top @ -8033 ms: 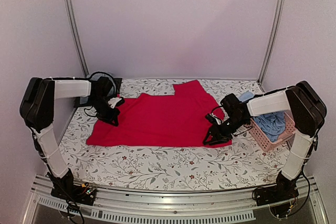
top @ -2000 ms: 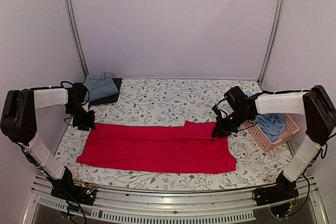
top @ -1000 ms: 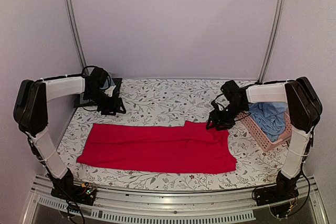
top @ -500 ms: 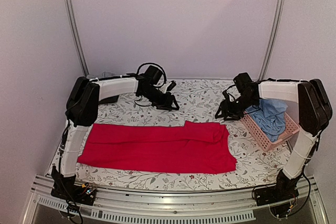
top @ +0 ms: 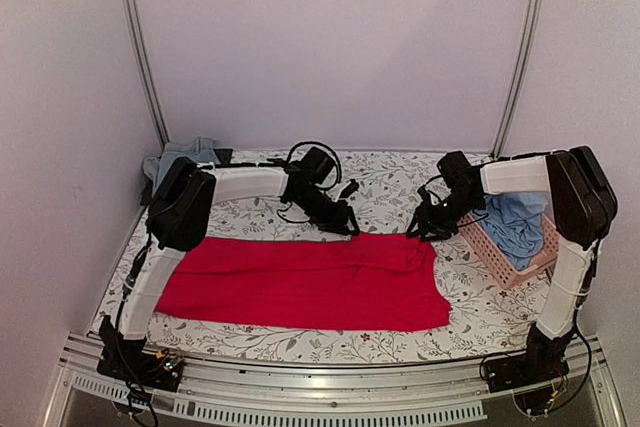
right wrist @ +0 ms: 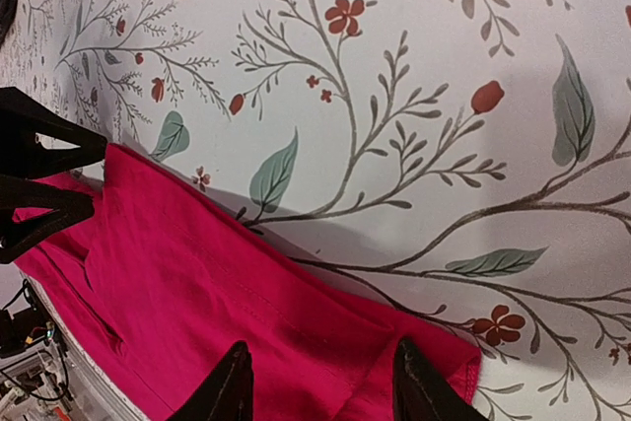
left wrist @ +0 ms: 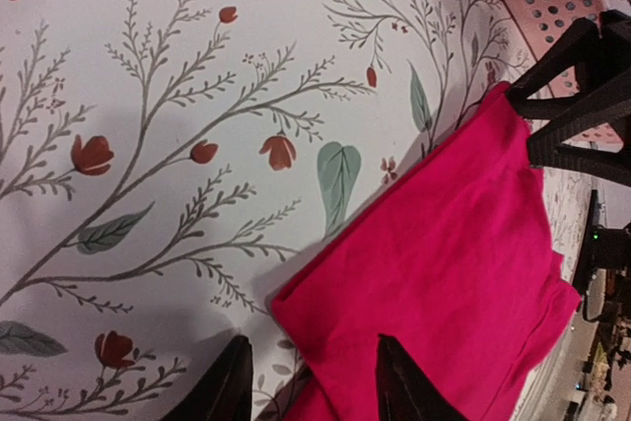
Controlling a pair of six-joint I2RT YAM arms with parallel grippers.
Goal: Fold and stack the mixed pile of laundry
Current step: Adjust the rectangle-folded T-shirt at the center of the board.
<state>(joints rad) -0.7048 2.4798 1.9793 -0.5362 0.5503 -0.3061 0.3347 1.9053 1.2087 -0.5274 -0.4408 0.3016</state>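
Red garment (top: 300, 282) lies as a long folded strip across the tablecloth (top: 380, 182), and the blue shirt (top: 515, 222) waits in the basket (top: 505, 269). Left gripper (left wrist: 314, 367) hangs spread over the strip's far edge, right gripper (right wrist: 320, 367) spread over the far right corner, neither pinching anything. The danger: a shallow bite grabs only the top layer and the fold peels open, or a deep one drags tablecloth up too.
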